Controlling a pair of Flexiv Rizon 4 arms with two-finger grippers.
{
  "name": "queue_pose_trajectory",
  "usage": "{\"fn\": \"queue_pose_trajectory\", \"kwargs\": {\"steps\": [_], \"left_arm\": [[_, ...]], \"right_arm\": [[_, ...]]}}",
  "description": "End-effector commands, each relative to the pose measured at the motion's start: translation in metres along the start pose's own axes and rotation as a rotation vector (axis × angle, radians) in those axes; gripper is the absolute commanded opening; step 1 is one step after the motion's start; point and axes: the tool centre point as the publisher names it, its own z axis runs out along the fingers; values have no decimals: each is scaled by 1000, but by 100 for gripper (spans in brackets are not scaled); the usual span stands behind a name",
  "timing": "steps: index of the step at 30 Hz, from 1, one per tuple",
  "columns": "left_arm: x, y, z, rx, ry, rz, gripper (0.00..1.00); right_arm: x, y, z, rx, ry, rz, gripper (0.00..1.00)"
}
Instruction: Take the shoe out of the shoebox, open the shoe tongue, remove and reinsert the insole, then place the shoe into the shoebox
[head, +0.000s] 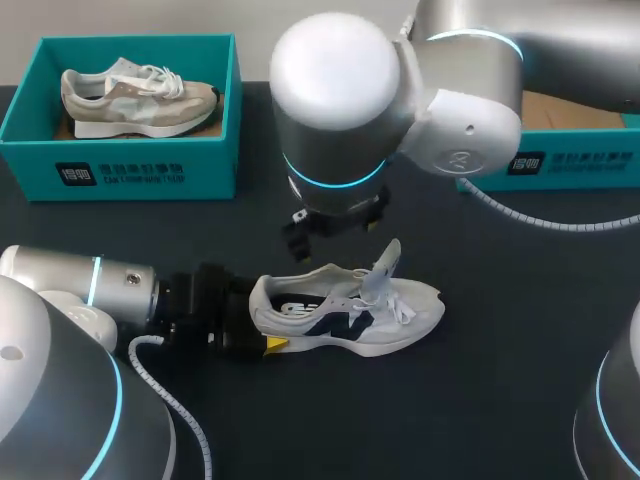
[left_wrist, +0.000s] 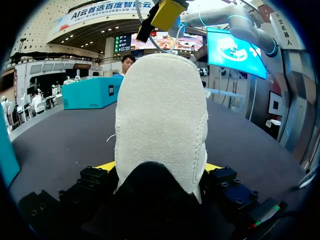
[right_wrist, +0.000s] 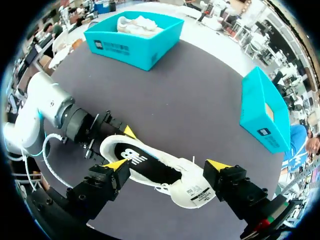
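A white shoe (head: 350, 315) with a navy logo lies on the dark table, toe to the right. Its tongue (head: 385, 265) stands up, and a black insole (right_wrist: 145, 165) shows inside. My left gripper (head: 262, 318) comes in from the left and is shut on the shoe's heel (left_wrist: 160, 125), one yellow fingertip (left_wrist: 107, 166) on each side. Above the shoe's opening hangs my right gripper (right_wrist: 167, 165), wide open, its fingers apart from the shoe and holding nothing. A teal shoebox (head: 570, 165) stands at the back right.
Another teal box (head: 130, 170) at the back left holds a beige shoe (head: 140, 100). My right arm's large housing (head: 340, 100) stands over the table's middle. A white cable (head: 540, 220) trails from it at the right.
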Motion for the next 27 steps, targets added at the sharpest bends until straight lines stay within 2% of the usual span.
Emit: {"fn": "queue_pose_trajectory", "kwargs": {"steps": [1, 2, 5, 6, 24, 25, 27], "left_arm": [[-1, 6, 3, -2, 1, 0, 0], [-1, 6, 3, -2, 1, 0, 0], [-1, 6, 3, -2, 1, 0, 0], [-1, 6, 3, -2, 1, 0, 0], [-1, 6, 3, -2, 1, 0, 0], [-1, 6, 3, -2, 1, 0, 0], [-1, 6, 3, -2, 1, 0, 0]], "right_arm": [[8, -2, 2, -4, 332, -401, 18], [10, -4, 1, -10, 356, -422, 0], [16, -10, 1, -8, 459, -484, 0], [17, -13, 1, -14, 525, -511, 0], [17, -13, 1, -14, 525, -511, 0], [20, -13, 5, 44, 519, -543, 0], [24, -14, 11, 19, 472, -564, 0]]}}
